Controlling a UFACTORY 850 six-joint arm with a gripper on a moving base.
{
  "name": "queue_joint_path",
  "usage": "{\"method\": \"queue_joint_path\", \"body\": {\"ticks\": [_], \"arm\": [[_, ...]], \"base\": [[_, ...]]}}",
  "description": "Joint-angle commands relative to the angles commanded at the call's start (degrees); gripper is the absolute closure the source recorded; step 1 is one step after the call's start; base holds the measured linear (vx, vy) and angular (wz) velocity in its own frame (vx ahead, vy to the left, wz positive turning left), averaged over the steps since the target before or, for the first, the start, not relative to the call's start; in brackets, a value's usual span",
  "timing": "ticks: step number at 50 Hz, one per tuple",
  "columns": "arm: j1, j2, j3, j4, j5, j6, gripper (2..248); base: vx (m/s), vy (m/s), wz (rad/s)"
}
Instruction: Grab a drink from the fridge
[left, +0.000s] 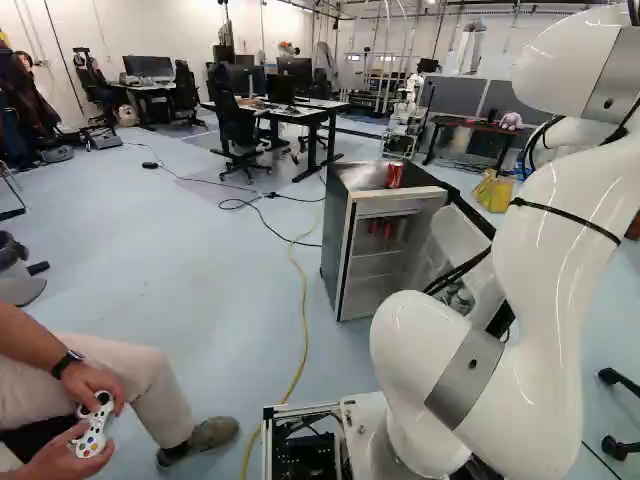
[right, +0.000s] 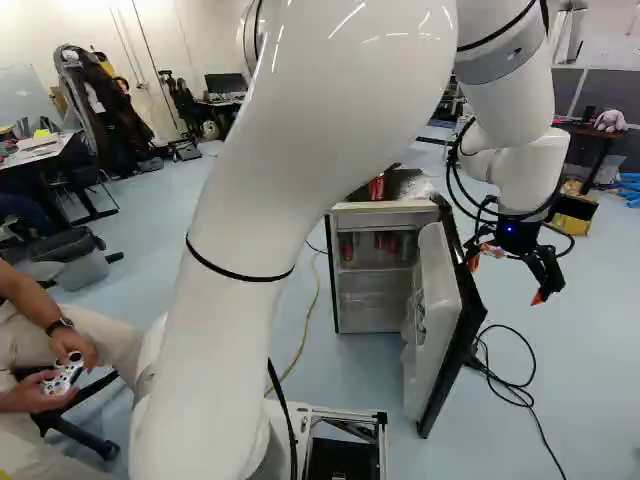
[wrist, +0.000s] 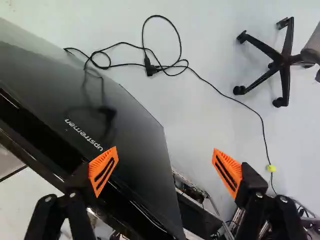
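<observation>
Claw (right: 507, 280) stands released, wide open (orange pads (wrist: 103, 171) well apart), near the fridge door (wrist: 137, 145).

"What colours did the fridge (left: 345, 262) have?"
"Dark grey down the side, pale grey in front. Its door (right: 430, 300) was white inside, black outside."
"And the drinks?"
"The can on top (left: 394, 174) was red. The cans inside (right: 381, 241) seemed red too, though they showed dimly."
"The arm (left: 560, 250)?"
"White, banded silver-grey, and the gripper (right: 507, 280) was black, its orange pads (wrist: 103, 170) striped black."
"The floor (left: 200, 280)?"
"Pale blue, with a yellow cable (left: 303, 300)."
</observation>
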Motion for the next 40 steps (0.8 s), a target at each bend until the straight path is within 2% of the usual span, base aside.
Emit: {"method": "queue_joint_path", "body": {"ticks": [40], "arm": [[2.5, 4.1, 5.8, 0.0, 0.0, 0.0, 3]], "base": [[0.000, 0.000, 0.000]]}}
